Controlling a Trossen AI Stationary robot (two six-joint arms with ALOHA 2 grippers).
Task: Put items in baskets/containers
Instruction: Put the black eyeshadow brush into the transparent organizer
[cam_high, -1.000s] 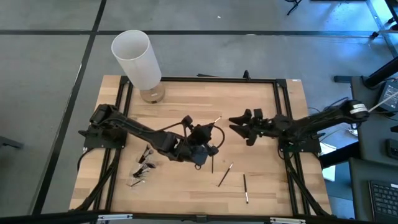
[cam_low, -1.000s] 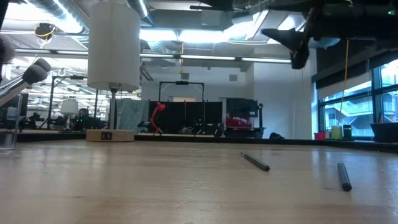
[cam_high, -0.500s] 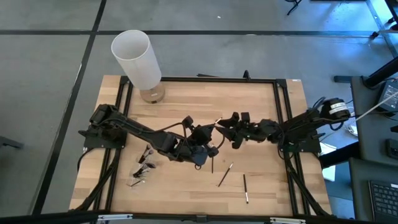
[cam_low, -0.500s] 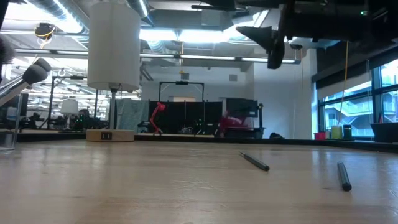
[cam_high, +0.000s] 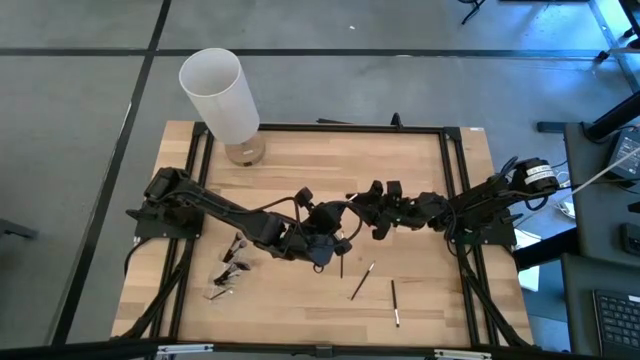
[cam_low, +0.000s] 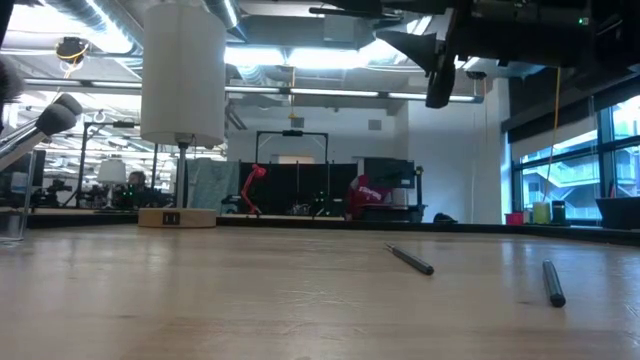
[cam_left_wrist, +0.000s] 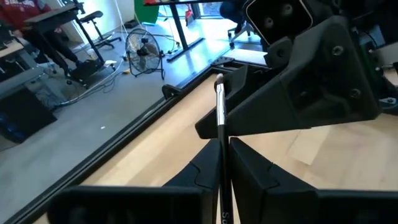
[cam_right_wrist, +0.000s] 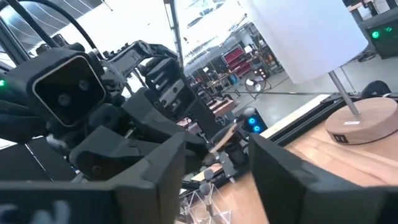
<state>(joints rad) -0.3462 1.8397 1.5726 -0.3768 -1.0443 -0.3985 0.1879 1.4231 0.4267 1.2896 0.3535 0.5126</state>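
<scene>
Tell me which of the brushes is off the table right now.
The brush clamped upright in the left pincer, its pale tip up beside the right pincer. The other brushes lie flat on the wooden table or stand in a clear container.

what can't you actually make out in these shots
- Contact: whether the right tool touches the brush gripped in the left tool. In the high view the two arms overlap there.
- Count: how many brushes are in the clear container. They are too small and tangled in the high view.
- Low view: both tools are mostly cut off by the top edge.
</scene>
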